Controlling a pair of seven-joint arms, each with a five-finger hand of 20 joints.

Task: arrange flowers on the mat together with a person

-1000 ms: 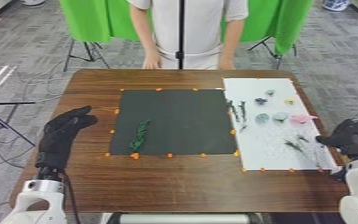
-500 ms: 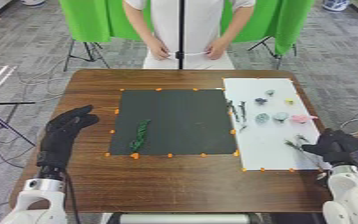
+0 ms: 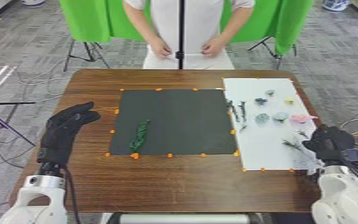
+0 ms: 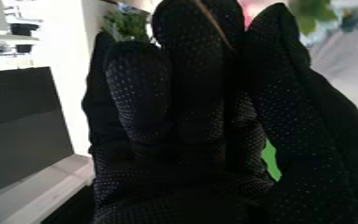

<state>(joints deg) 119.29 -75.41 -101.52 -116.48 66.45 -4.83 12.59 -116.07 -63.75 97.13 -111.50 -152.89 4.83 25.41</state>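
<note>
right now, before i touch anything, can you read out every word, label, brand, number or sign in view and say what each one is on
No text that I can read, so nothing to quote.
Dark mat: no lettering to make out.
White sheet: none legible beside the flowers.
Orange marks: they read as plain colour; any print would be too small.

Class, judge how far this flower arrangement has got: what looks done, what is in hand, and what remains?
Barely begun, it seems. One green sprig lies on the dark mat. The right hand is at the white sheet's right edge; whether it holds a stem, I can't tell. Probably remaining: the pink flower, pale green flowers and dark sprigs on that sheet.
</note>
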